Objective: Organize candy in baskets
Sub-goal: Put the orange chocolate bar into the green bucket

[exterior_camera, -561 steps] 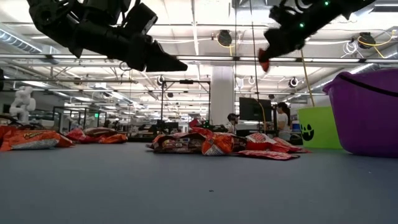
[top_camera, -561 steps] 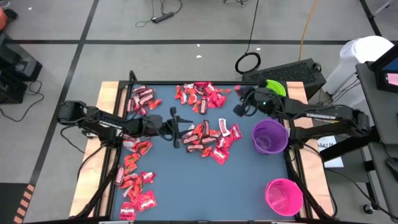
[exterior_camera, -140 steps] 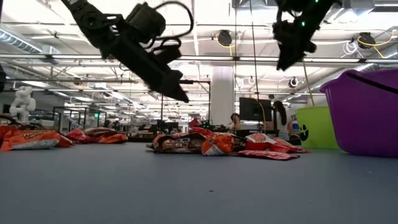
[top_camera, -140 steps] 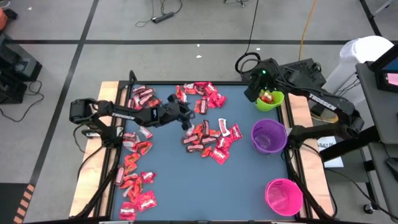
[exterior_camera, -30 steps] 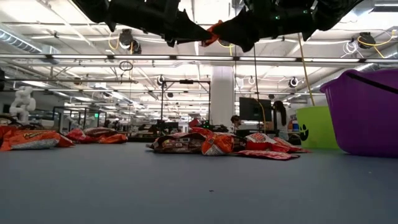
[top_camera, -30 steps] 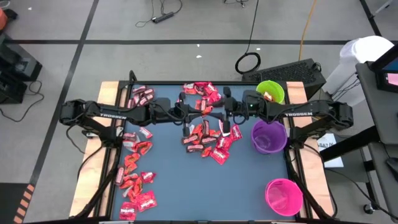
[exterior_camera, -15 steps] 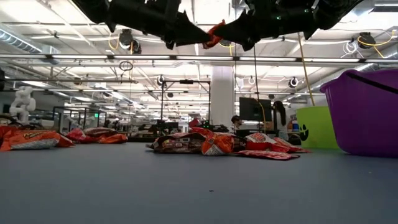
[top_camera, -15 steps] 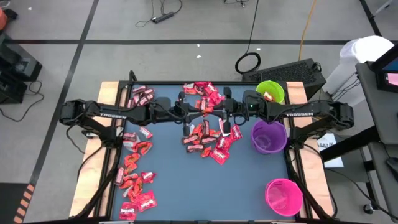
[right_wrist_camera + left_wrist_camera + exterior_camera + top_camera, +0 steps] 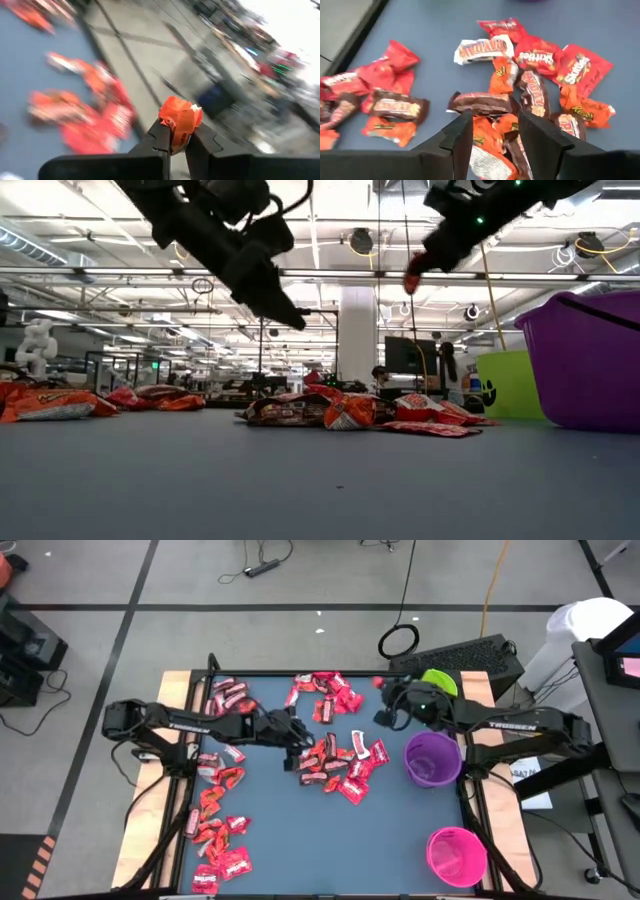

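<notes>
My right gripper (image 9: 379,690) is up in the air near the table's far right and is shut on one orange-red candy (image 9: 181,115). The lime green basket (image 9: 444,680) stands just to its right, partly hidden under the arm. The purple basket (image 9: 433,759) and the pink basket (image 9: 456,856) stand along the right edge. My left gripper (image 9: 495,120) is open and slants down over the middle heap of candy (image 9: 338,760) without touching it. Its fingers stand over a dark brown wrapper (image 9: 481,102). My right gripper pinches the candy's lower end (image 9: 177,136) between its two fingers. The crumpled rest of the wrapper sticks out past the fingertips. The candy (image 9: 411,280) is lifted clear, high above the table.
More candy lies in a heap at the far middle (image 9: 325,692), at the far left (image 9: 228,698) and down the left side (image 9: 215,830). The blue table top (image 9: 400,840) between the heaps and the pink basket is bare. A wooden rim (image 9: 150,810) runs along the left edge.
Both grippers met high over the table's middle with the candy between them. My left gripper has let go, tipped downward and sunk toward the middle heap. My right gripper has kept the candy, turned and drawn back toward the green basket.
</notes>
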`<control>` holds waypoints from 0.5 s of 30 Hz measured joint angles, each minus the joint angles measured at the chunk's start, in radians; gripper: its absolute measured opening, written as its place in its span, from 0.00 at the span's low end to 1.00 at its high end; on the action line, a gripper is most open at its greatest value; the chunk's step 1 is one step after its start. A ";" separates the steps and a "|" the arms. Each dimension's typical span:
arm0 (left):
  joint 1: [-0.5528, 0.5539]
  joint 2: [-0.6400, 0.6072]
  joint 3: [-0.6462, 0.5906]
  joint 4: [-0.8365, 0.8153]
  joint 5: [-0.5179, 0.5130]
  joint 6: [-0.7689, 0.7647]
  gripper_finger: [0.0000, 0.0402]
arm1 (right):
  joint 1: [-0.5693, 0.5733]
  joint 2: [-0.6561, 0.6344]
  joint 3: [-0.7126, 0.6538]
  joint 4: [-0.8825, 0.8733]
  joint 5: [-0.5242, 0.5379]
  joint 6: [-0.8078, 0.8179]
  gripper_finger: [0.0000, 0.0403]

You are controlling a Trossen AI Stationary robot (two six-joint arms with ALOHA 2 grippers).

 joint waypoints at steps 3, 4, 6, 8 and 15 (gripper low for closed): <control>-0.007 0.031 -0.048 0.082 -0.012 0.000 0.40 | -0.050 -0.034 0.000 -0.075 0.116 -0.013 0.06; -0.009 0.041 -0.063 0.126 -0.018 0.000 0.40 | -0.073 -0.042 0.000 -0.104 0.137 -0.005 0.06; -0.009 0.045 -0.104 0.218 -0.020 -0.002 0.40 | -0.122 -0.048 0.001 -0.169 0.144 0.022 0.06; -0.009 0.042 -0.149 0.297 -0.022 -0.003 0.40 | -0.176 -0.049 0.011 -0.246 0.135 0.083 0.06; -0.008 -0.073 -0.302 0.489 -0.041 -0.003 0.40 | -0.341 0.001 0.111 -0.572 0.008 0.311 0.06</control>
